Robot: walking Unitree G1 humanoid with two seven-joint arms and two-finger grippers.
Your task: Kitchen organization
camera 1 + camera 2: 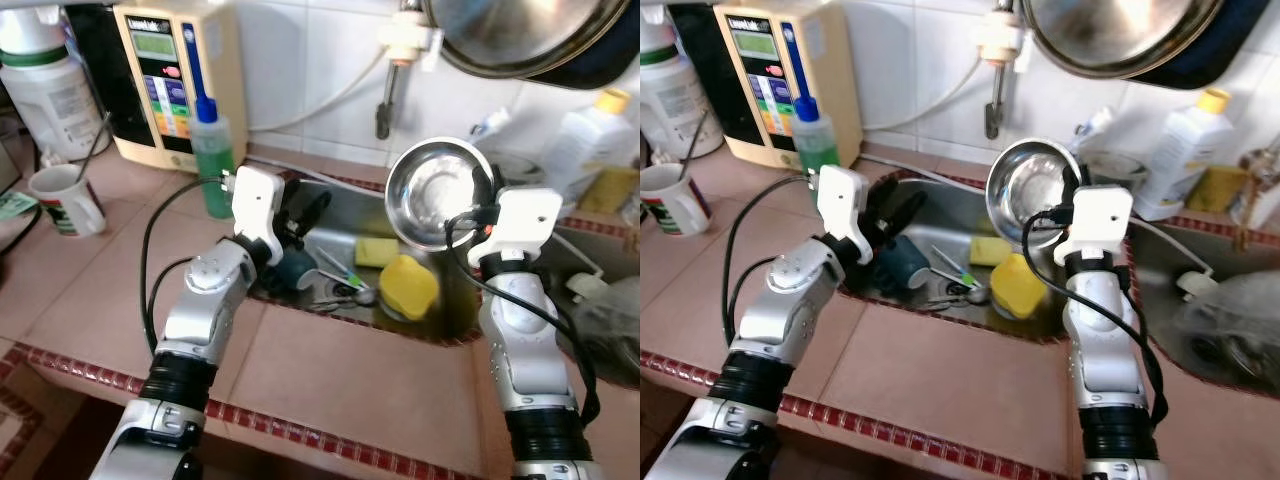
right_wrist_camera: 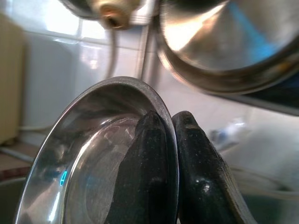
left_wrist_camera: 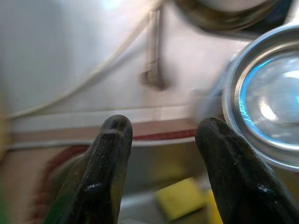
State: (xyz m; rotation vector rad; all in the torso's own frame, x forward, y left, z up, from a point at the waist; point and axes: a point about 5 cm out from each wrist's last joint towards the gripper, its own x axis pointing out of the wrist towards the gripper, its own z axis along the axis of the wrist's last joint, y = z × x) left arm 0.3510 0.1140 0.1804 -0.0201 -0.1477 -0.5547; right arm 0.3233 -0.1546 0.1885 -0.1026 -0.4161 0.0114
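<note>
One steel bowl (image 1: pixel 437 193) is what you have in hand: shiny, round, tipped on edge with its hollow facing the camera, held above the sink (image 1: pixel 330 225). Your right gripper (image 2: pixel 172 122) has its two fingers pressed together on the bowl's rim, one inside and one outside. Your left gripper (image 3: pixel 161 128) sits at the bowl's 9 o'clock over the sink's far-left corner, fingers spread apart and holding nothing. Down in the basin you can see a dark teal cup (image 1: pixel 902 264), a yellow sponge (image 1: pixel 376 250), a yellow scrubber (image 1: pixel 408 285) and some cutlery (image 1: pixel 345 283). The counter (image 1: pixel 330 380) is pinkish tile with a red-brown edge, the wall white tile; a green soap bottle (image 1: pixel 212 160) stands at the sink's 10 o'clock, a large pan (image 1: pixel 530 35) hangs at 1 o'clock.
</note>
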